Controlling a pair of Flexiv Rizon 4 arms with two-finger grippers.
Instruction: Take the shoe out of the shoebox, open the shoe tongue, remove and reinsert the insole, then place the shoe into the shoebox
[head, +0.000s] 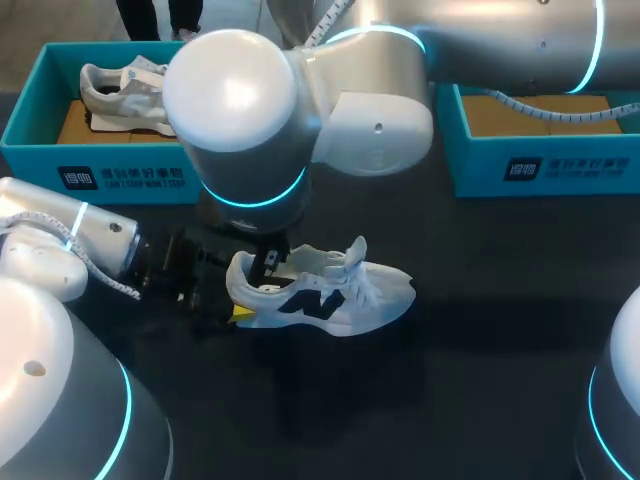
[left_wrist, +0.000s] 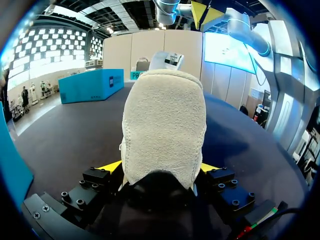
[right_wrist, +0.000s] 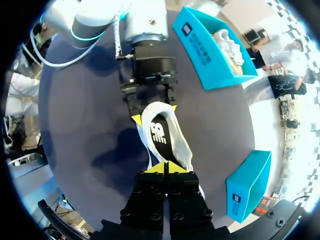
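While resting the white sneaker (head: 340, 295) on its sole on the dark table (head: 480, 330), gripping its fuzzy heel with the left gripper (left_wrist: 160, 167), pressing one yellow tip against each side. Pointing the toe away from the left arm, toward the table's right side. Hanging the right gripper (right_wrist: 165, 169) over the sneaker's opening, near the heel. Squeezing its two yellow tips tight together, tip against tip. Not showing whether those tips are touching the shoe. Showing the dark insole (right_wrist: 159, 132) lying inside the sneaker. Holding a second, grey-and-white sneaker (head: 120, 95) in the left shoebox (head: 30, 150) at the back left. Showing a brown floor in the right shoebox (head: 560, 165) at the back right. Standing the white sneaker well apart from both, in neither one.
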